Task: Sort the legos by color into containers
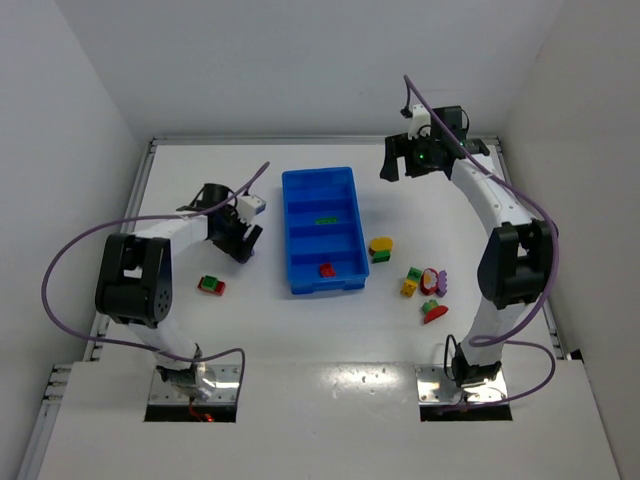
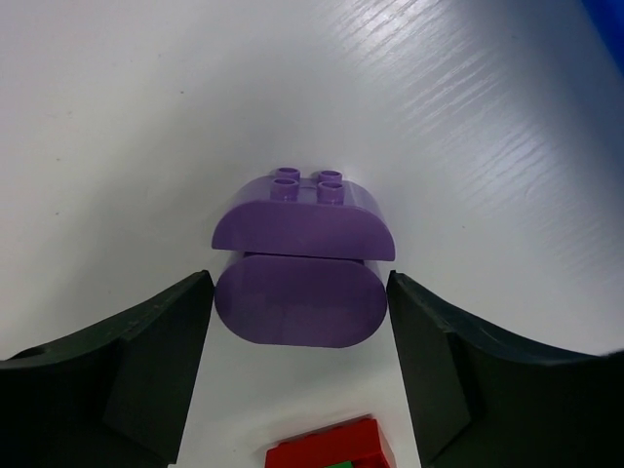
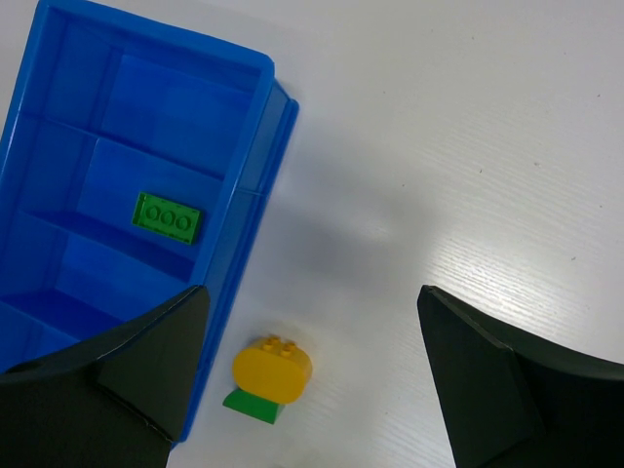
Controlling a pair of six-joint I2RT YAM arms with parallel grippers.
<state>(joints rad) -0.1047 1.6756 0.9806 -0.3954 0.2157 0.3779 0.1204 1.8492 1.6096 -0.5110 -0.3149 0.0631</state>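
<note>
The purple lego (image 2: 300,283) lies on the tabletop (image 3: 468,146) left of the blue tray (image 3: 249,185), open surface beyond it, left fingers (image 2: 146,370) at its rounded ends, whether pinching I cannot tell, while the right fingers (image 3: 507,380), spread wide and empty, hover beside the tray's right rim over a yellow lego (image 3: 272,368).

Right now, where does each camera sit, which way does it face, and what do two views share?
Top external: above, behind the robot, looking down on table, blue tray, loose legos; left arm, right arm show.
Left wrist: on the left arm, facing down at a purple lego; left gripper flanks it.
Right wrist: on the right arm, facing down at tray and yellow lego; right gripper shows.
Shared: top external and right wrist both see tray and yellow lego.
</note>
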